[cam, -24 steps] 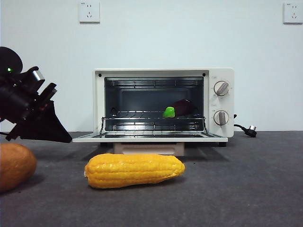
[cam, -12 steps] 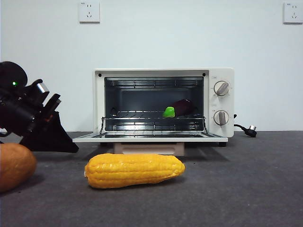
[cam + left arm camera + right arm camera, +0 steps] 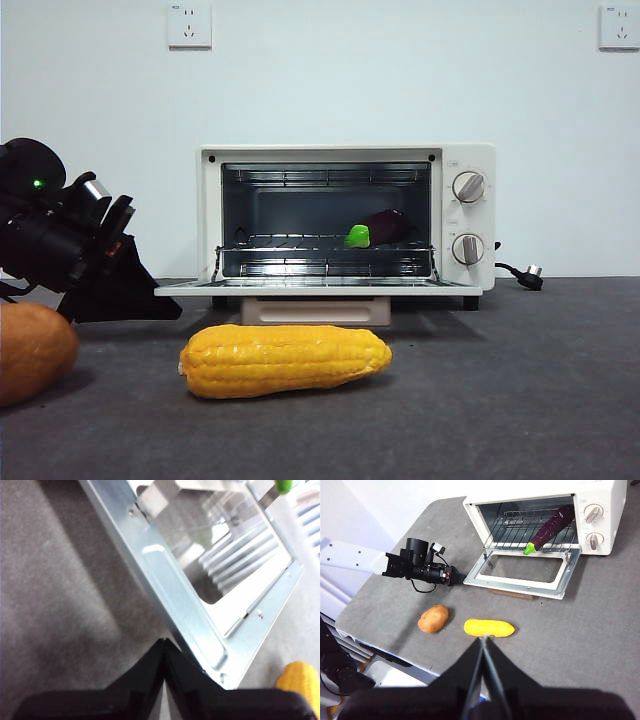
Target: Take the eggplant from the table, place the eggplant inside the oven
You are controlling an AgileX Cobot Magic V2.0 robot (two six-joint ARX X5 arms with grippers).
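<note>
The dark purple eggplant lies on the wire rack inside the open oven, its green cap toward the front; the right wrist view shows the eggplant slanting across the rack. The oven door hangs flat open. My left gripper is shut and empty, low over the table, its tip at the door's left front corner. From above, the left gripper points at that corner. My right gripper is shut, empty, high above the table's near side.
A yellow corn cob lies on the table in front of the oven. A rounded orange-brown vegetable sits at the left, just below the left arm. The oven's plug rests at its right side.
The left gripper has slid right and slightly down, bringing its tip up to the oven door's left corner. The eggplant and corn have not moved, but the door's front edge has risen slightly.
</note>
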